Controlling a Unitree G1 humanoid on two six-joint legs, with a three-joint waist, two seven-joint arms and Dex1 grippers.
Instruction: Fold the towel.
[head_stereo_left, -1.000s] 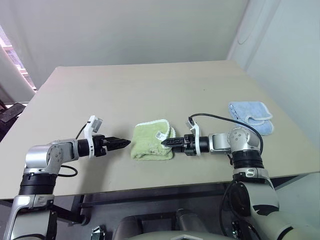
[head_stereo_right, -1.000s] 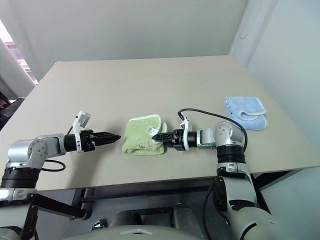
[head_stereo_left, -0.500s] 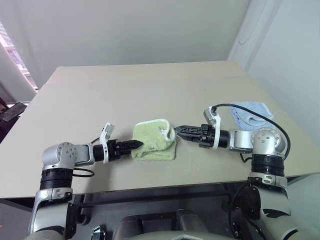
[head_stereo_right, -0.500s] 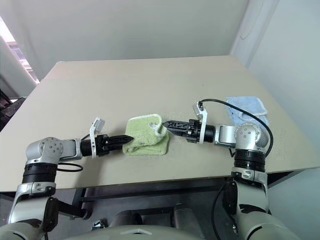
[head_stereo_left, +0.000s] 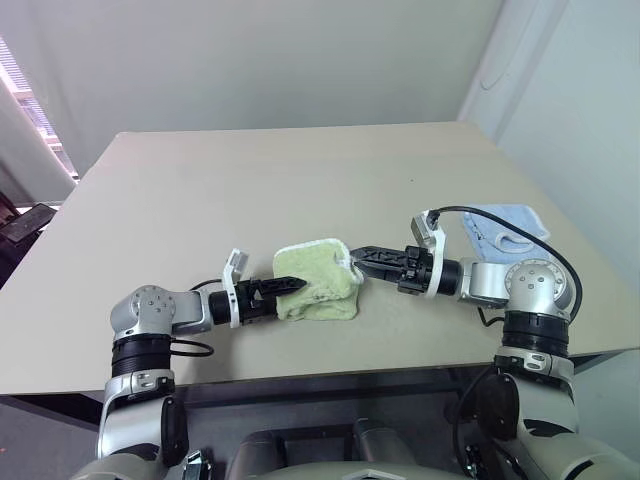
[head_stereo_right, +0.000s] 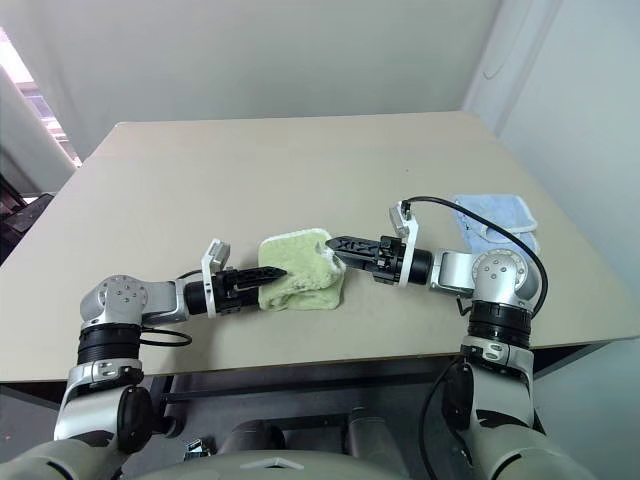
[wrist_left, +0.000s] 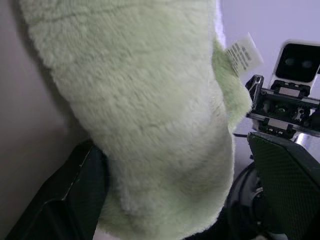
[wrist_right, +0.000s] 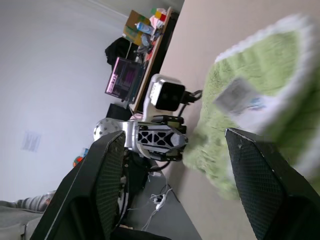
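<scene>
The towel (head_stereo_left: 318, 283) lies folded into a small light green bundle near the table's front edge, its white label (wrist_right: 239, 96) facing the right arm. My left gripper (head_stereo_left: 290, 287) is open and pushed in level from the left, so the towel's left fold (wrist_left: 150, 100) sits between its fingers (wrist_left: 80, 195). My right gripper (head_stereo_left: 357, 254) points level from the right, open, its tips just at the towel's upper right corner with white edging. Whether they touch the cloth I cannot tell.
A smaller light blue cloth (head_stereo_left: 505, 222) lies folded behind the right arm near the table's right edge. The beige table (head_stereo_left: 250, 180) stretches away behind the towel. Its front edge runs close under both arms.
My left gripper has slid right from beside the towel until its fingers straddle the left fold. My right gripper has risen off the towel and drawn back to its corner.
</scene>
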